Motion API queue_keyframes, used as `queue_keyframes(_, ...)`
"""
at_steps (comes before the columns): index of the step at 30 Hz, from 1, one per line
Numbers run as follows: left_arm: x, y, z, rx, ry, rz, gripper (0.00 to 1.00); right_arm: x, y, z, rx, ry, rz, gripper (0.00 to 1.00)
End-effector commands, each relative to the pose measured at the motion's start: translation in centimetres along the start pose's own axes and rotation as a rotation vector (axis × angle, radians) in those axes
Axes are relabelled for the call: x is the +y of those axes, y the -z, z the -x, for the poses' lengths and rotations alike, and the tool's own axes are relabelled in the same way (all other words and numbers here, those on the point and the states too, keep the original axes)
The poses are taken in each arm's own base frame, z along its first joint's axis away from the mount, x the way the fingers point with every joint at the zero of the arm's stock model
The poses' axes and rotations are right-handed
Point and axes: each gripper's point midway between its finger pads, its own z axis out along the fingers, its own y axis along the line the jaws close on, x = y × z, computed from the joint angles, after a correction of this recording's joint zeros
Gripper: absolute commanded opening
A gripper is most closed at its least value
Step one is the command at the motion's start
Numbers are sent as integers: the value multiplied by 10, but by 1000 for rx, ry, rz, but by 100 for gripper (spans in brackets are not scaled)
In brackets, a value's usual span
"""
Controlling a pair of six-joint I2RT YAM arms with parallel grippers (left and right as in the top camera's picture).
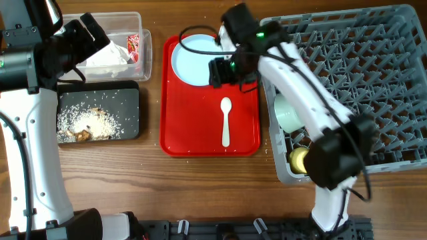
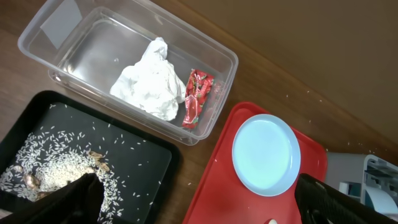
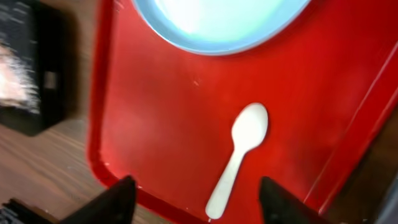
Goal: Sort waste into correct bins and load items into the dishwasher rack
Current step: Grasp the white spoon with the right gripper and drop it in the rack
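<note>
A pale blue plate and a white plastic spoon lie on the flat red serving tray. My right gripper is open and empty, hovering over the tray between plate and spoon. In the right wrist view its fingers straddle the spoon from above, with the plate beyond. My left gripper is open and empty above the clear tub, which holds the napkin and red wrapper. The black tray holds rice. No fork shows.
The grey dishwasher rack fills the right side, with a mint-green bowl and a yellow cup in its near-left part. The right arm stretches across the rack's left edge. Rice grains are scattered on the wood around the trays.
</note>
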Motion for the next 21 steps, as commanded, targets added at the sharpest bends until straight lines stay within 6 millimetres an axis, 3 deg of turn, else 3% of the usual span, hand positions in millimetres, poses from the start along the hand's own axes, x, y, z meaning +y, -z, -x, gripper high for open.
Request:
queue_keyframes(1,5,-1,1,-6,-10,18,100,-20,-38,-11,107,-51,-61,61)
queue_keyframes(8,5,-1,1,-6,-10,18,100,-45,-101,-39,183,-147,-88,58)
queue_keyframes(13,5,-1,1,-6,-10,17,100,-56,-132,-50,163,-192,-86,55)
queue_keyframes(14,5,-1,1,-6,-10,18,100,-57,-134,-51,164,-200,-87,52)
queue_keyframes(15,5,-1,1,-6,-10,18,100,-58,-134,-52,166,-201,-86,37)
queue_keyframes(21,5,-1,1,-6,-10,18,100,-50,-134,-56,187,-206,-47,17)
